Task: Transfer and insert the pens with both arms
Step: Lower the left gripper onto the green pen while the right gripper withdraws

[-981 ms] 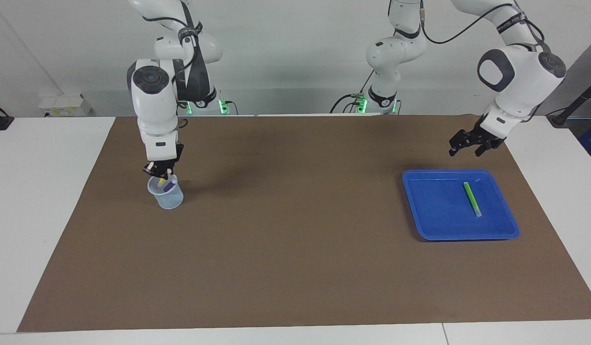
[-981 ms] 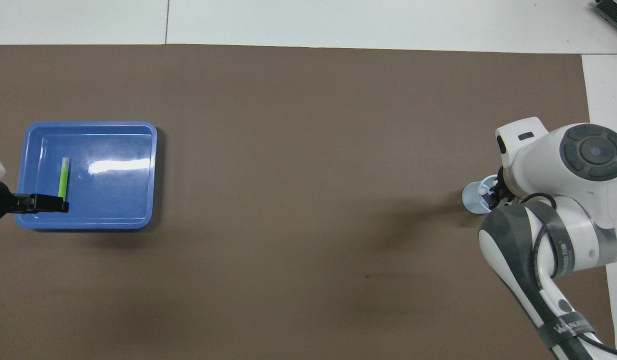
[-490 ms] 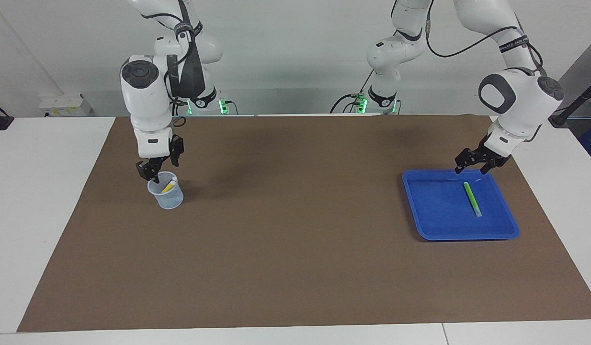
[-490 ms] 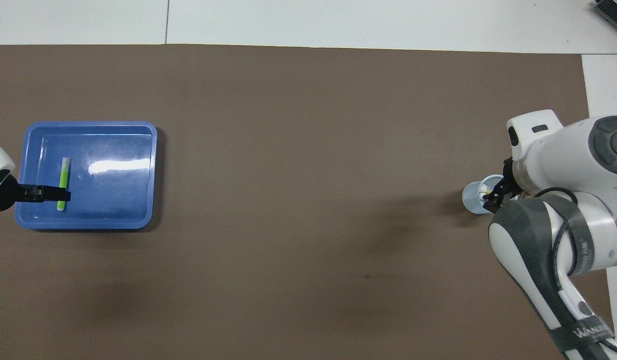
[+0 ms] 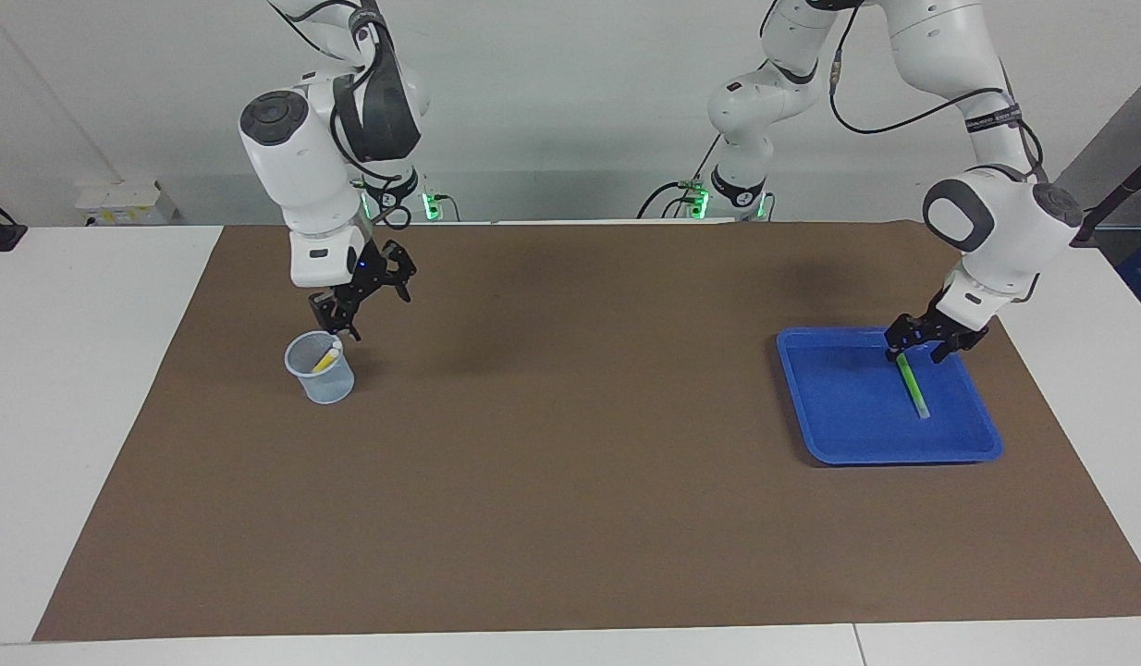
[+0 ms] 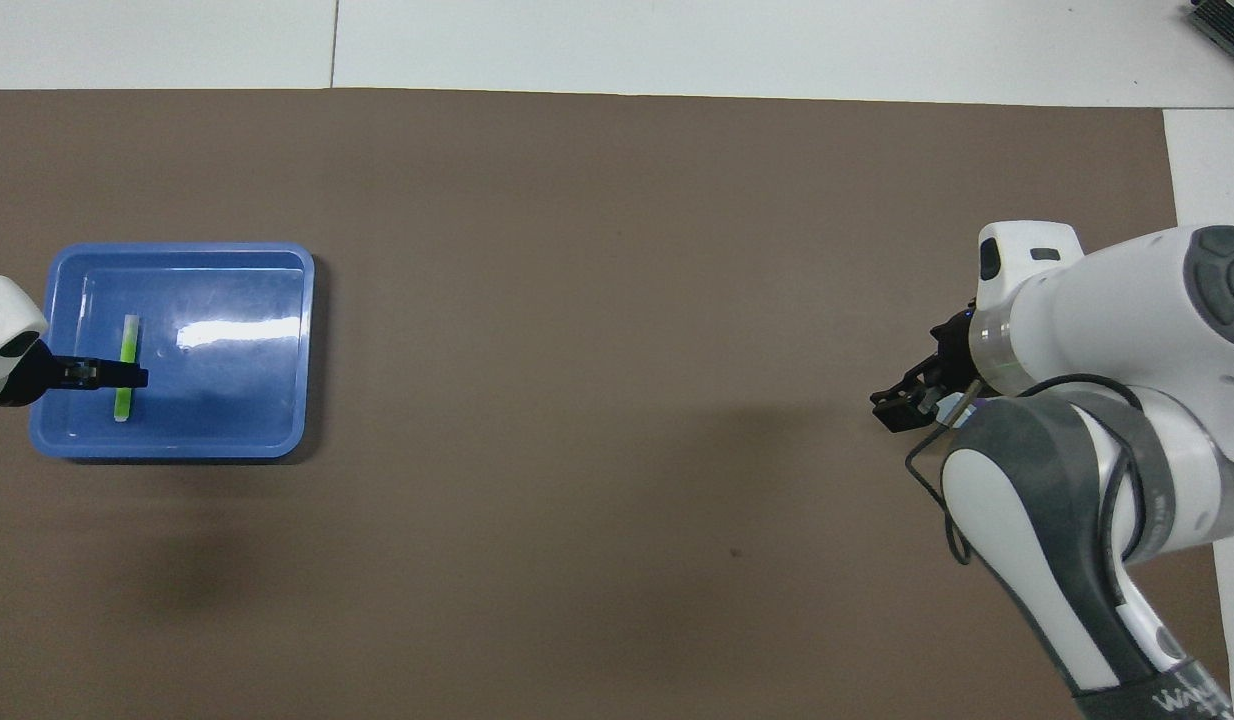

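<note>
The left hand (image 5: 924, 341) is in the air above the blue tray (image 5: 843, 435), at the end of the green pen (image 5: 913, 384) that lies nearer to the robots. Its black fingers (image 5: 940, 350) are above that end of the pen, spread and not clamped on it. In the overhead view the left hand (image 6: 117, 376) crosses the green pen (image 6: 125, 340) partway along its length. The pen lies flat on the tray floor, pale tip pointing away from the robots. The tray rests on the brown mat (image 5: 570, 462) that covers the counter (image 5: 71, 370), toward the left arm's end.

The right hand (image 5: 349, 319) hangs in the air just over the clear cup (image 5: 321, 370), on the cup's side toward the tray. It holds nothing and its fingers are parted. In the overhead view the right hand (image 6: 912, 400) hides the cup. The cup stands upright on the mat toward the right arm's end, well apart from the tray. The yellow pen (image 5: 326, 358) leans inside it, white cap up against the rim.
</note>
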Available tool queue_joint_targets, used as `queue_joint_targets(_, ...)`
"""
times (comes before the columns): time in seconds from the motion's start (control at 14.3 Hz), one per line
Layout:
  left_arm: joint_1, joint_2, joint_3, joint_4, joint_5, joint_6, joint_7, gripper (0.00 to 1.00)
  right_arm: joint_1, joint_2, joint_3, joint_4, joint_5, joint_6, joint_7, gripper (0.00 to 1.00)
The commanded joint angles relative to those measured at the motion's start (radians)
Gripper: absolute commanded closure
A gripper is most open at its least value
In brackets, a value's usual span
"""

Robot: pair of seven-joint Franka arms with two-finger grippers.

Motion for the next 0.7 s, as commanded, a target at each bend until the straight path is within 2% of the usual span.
queue_joint_targets(0.0,0.011,0.073,-0.005,0.057,0.002,0.037,0.036,0.05,0.021,-0.006,0.001,0.002,0.074,-0.012,0.136,0.0)
queue_joint_targets(0.14,0.011,0.087,-0.005,0.057,0.002,0.065,0.044,0.05,0.055,-0.006,0.001,0.002,0.135,-0.007,0.275,0.0)
queue_joint_targets(0.42,0.015,0.117,-0.007,0.072,0.002,0.084,0.046,0.06,0.15,-0.012,0.001,0.002,0.239,0.002,0.674,0.0)
queue_joint_targets(0.63,0.015,0.13,-0.007,0.077,0.002,0.097,0.047,0.07,0.183,-0.012,0.001,-0.001,0.307,0.036,0.816,0.0)
